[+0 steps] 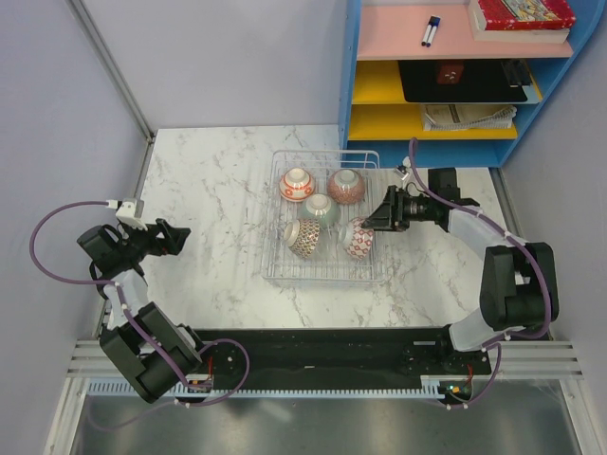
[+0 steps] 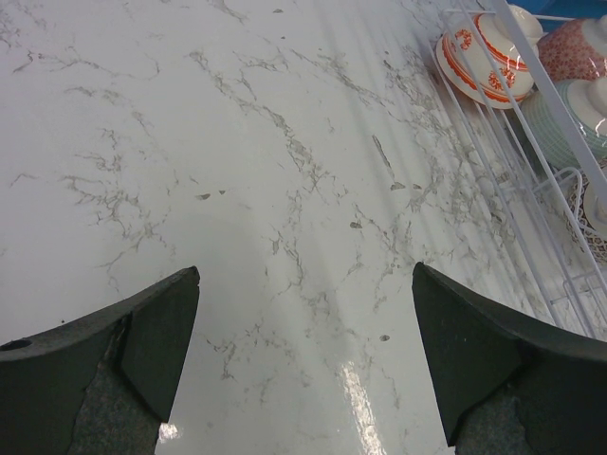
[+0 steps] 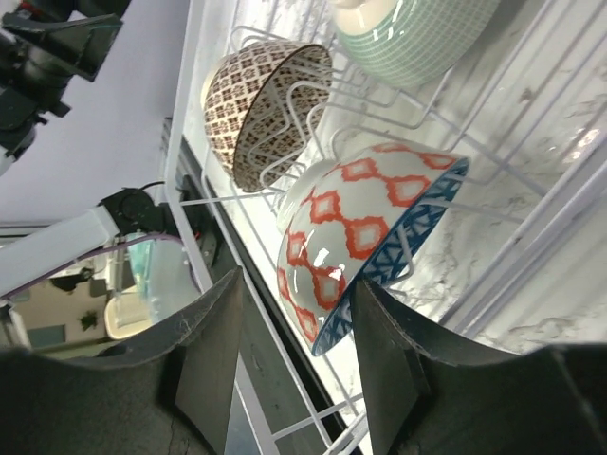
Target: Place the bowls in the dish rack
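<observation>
I am looking for words first. A red book [image 1: 524, 13] is lying on top of the blue shelf [image 1: 353, 66], but its writing is too small for me to read. The bowls are showing only patterns.

The rack [image 1: 322, 280] is sitting on the marble table [image 1: 218, 190], near the middle, with its sides lining up with the table edges. From above it is looking nearly square, so I cannot tell which way its long side is running.

All 5 bowls are sitting inside the rack. The orange bowl [image 1: 297, 184] and the pink bowl [image 1: 346, 186] are in the far row, showing their bottoms to the top camera. The green bowl [image 1: 321, 210] is in the middle, bottom up too. The brown bowl [image 3: 261, 109] and the diamond bowl [image 3: 356, 232] are tipped on their sides in the near row. The brown bowl is turning its open side toward the diamond bowl. The diamond bowl is showing its red and white outside to me, with its blue mouth turning away.

My right gripper [image 3: 302, 275] is about halfway open, just beside the diamond bowl and gripping nothing. My left gripper [image 2: 303, 275] is spreading wide over bare table, well apart from the rack, holding nothing.
</observation>
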`<action>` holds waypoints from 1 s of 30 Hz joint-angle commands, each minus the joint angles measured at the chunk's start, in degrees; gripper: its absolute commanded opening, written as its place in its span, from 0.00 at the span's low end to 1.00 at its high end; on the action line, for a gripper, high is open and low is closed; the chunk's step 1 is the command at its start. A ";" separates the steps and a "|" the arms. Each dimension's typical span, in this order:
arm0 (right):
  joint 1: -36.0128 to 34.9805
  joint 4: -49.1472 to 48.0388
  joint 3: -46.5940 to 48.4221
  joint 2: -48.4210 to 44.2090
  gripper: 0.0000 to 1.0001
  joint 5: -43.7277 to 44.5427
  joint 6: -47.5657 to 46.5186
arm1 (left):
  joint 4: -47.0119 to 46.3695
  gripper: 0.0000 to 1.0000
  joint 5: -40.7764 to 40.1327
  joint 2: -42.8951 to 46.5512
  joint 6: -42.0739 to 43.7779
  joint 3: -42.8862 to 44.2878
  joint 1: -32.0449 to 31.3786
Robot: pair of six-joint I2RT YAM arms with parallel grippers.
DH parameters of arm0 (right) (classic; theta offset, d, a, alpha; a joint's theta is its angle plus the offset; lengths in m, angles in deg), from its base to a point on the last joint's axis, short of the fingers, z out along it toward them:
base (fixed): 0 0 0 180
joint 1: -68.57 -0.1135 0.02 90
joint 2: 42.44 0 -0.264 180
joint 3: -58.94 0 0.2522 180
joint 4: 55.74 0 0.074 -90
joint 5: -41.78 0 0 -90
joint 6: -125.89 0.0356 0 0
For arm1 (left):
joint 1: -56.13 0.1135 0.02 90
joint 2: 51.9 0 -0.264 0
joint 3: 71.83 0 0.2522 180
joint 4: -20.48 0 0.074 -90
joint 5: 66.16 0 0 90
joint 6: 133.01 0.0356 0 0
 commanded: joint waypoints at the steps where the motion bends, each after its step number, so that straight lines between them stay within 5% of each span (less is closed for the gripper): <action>1: -0.47 8.16 4.07 2.19 0.56 13.96 -8.06 | -1.98 1.00 2.27 1.24 2.24 -0.51 0.40; 17: -10.57 18.79 13.58 2.46 0.57 42.34 -11.41 | -1.80 1.00 2.36 1.94 2.41 -0.60 0.40; 30: -16.38 23.02 20.34 2.46 0.59 53.43 -15.18 | -1.80 1.00 2.45 2.73 2.68 -0.86 0.40</action>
